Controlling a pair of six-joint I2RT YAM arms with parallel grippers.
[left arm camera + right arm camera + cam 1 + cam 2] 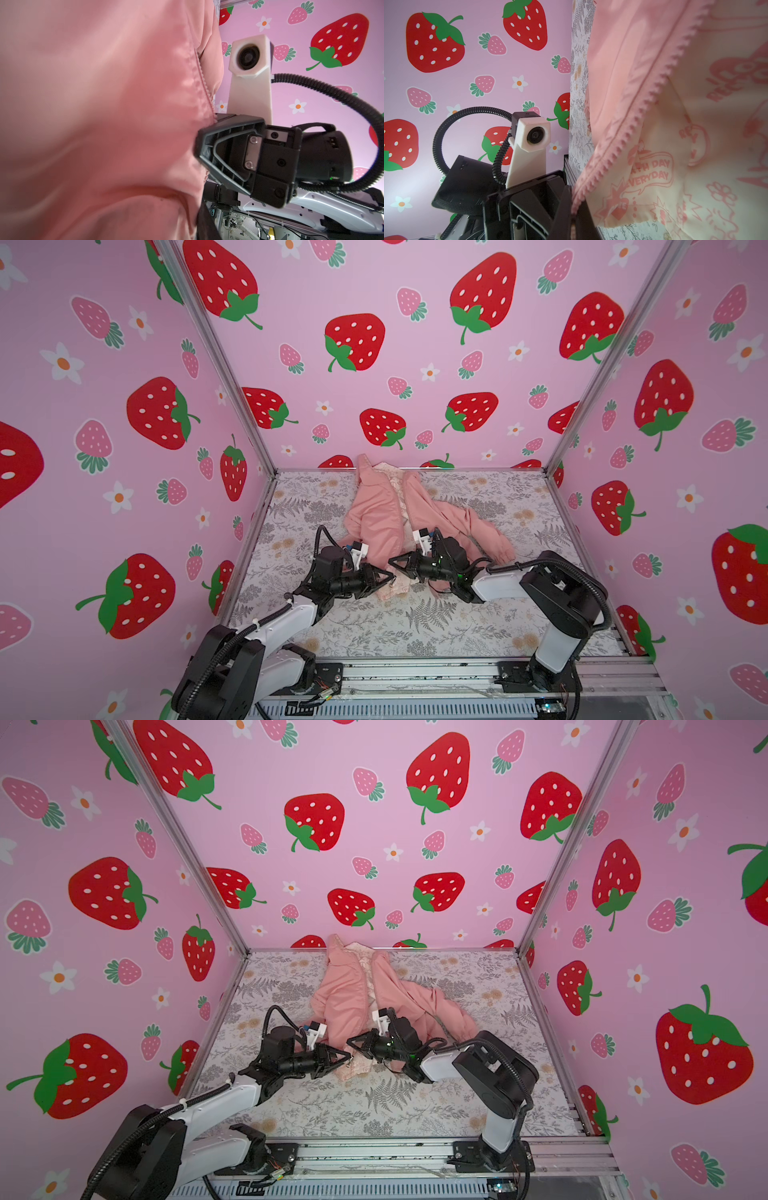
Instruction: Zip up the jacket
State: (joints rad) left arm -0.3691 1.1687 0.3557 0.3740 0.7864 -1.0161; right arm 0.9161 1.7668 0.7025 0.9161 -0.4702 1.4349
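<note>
The salmon-pink jacket [382, 514] [345, 994] lies open at the back middle of the table, its cream lining showing between the front panels. Both grippers meet at its near hem. My left gripper [390, 581] [348, 1061] is closing on the hem by the zipper's lower end. In the left wrist view pink fabric [104, 124] hides all of it except one dark finger [207, 226]. My right gripper [391, 562] [572, 222] is shut on the zipper edge, with pink teeth [660, 83] running out from between its fingers. It also shows in the left wrist view [197, 145], pressed against the fabric.
The floral table cover [415, 622] runs to strawberry-patterned walls at the back and on both sides. A metal rail [415, 672] carrying both arm bases runs along the front. One sleeve [482, 531] trails to the right behind my right arm.
</note>
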